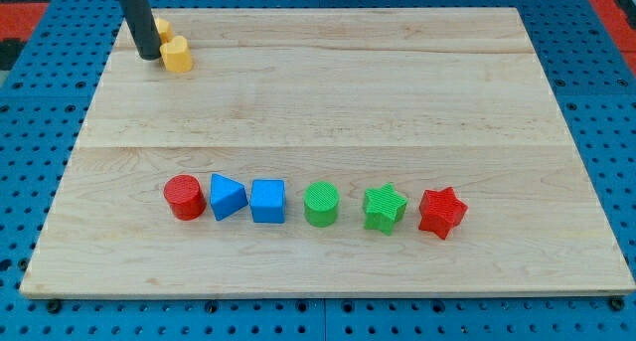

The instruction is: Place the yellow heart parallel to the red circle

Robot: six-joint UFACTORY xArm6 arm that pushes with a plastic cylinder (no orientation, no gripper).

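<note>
The yellow heart (177, 55) lies near the board's top left corner. My tip (149, 55) stands just left of it, touching or almost touching its left side. A second yellow block (162, 29) sits just above the heart, partly hidden behind the rod. The red circle (185, 197) stands at the left end of a row of blocks near the view's bottom, far below the heart.
The row runs rightward from the red circle: blue triangle (228, 197), blue cube (267, 201), green circle (321, 203), green star (384, 208), red star (441, 213). The wooden board (328, 92) lies on a blue pegboard.
</note>
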